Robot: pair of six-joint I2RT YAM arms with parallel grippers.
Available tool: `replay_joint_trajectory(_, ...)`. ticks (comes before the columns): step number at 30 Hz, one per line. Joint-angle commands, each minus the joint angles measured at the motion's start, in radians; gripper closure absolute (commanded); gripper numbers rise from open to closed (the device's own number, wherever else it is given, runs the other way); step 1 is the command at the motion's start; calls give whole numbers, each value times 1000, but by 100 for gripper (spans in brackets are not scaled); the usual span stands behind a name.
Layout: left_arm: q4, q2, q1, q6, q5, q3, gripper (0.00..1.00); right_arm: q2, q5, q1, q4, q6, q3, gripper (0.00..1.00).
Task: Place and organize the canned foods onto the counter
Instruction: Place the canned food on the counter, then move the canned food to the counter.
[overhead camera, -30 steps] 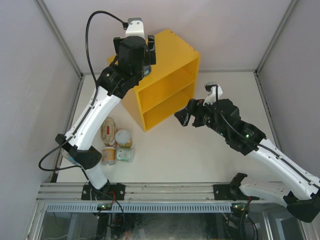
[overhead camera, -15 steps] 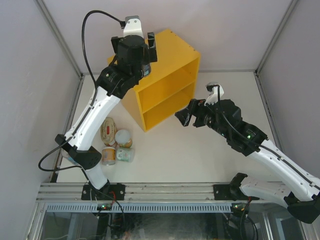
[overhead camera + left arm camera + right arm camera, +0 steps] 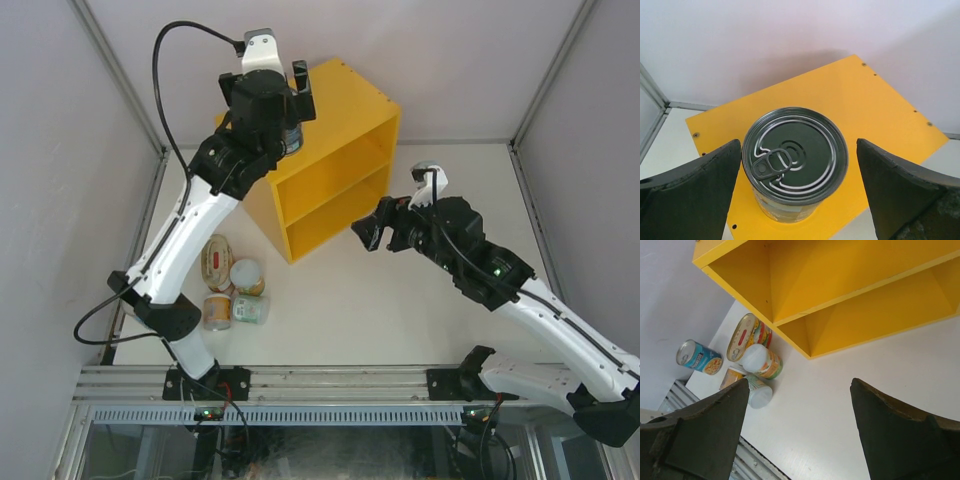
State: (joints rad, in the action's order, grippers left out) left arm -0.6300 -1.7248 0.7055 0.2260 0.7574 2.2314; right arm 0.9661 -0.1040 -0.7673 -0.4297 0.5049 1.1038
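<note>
Your left gripper [image 3: 798, 144] stands open astride the pull-tab can [image 3: 795, 162] upright on the yellow counter [image 3: 880, 105]; right gripper [image 3: 799, 381] open, empty; the can is probably rigid, heavy, slick; clamp mid-wall.

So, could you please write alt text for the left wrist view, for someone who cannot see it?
Seen from above, a metal can with a ring-pull lid stands upright on the flat yellow top of the counter. The left gripper is open, its two dark fingers spread on either side of the can. A pale wall fills the background.
</note>
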Motion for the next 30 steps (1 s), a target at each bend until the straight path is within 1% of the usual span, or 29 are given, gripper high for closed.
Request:
replay_joint_trajectory(1, 56, 123, 34, 34, 1, 45, 0, 30, -56, -29, 55, -75, 82, 18)
replay_joint_trajectory(4, 31, 178, 41, 78, 2, 11, 0, 83, -119, -70, 51, -121, 158, 18)
replay_joint_trajectory(7, 24, 264, 46, 124, 5, -67, 0, 137, -162, -103, 44, -140, 232, 18)
replay_joint_trajectory(11, -3, 367, 46, 130, 34, -141, 0, 217, -217, -154, 63, -181, 336, 18)
replay_joint_trajectory(15, -41, 462, 46, 174, 58, -227, 0, 325, -241, -196, 70, -253, 465, 17)
replay_joint_trajectory(18, -63, 518, 46, 205, 79, -288, 0, 402, -241, -198, 82, -301, 552, 17)
replay_joint_trajectory(22, -52, 587, 47, 230, 87, -391, 0, 493, -222, -184, 110, -363, 632, 17)
replay_joint_trajectory(25, -52, 638, 46, 257, 103, -458, 0, 563, -208, -167, 92, -400, 716, 17)
replay_joint_trajectory(30, -51, 692, 46, 279, 114, -540, 0, 641, -189, -147, 123, -429, 768, 16)
